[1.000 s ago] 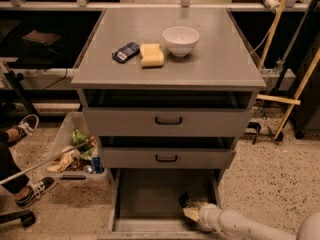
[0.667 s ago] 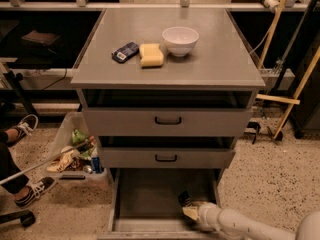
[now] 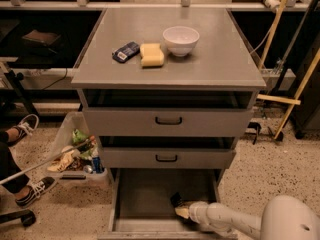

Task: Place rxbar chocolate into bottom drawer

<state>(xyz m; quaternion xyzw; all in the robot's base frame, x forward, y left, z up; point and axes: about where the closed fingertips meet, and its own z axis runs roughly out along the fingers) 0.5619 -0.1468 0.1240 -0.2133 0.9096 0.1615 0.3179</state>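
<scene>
Your end effector (image 3: 181,210), inside the bottom drawer (image 3: 142,196), looks clamped on the rxbar chocolate (image 3: 175,199) jutting rearward from its tip.

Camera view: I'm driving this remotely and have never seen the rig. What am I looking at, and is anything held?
One camera looks down on a grey cabinet from in front; its mount is unknown. The pale tube at lower right is the robot's arm. Its gripper is inside the open bottom drawer, toward the front right. A small dark shape at its tip may be the rxbar; whether it is gripped, I cannot tell. On the cabinet top lie a dark blue packet, a yellow sponge and a white bowl.
</scene>
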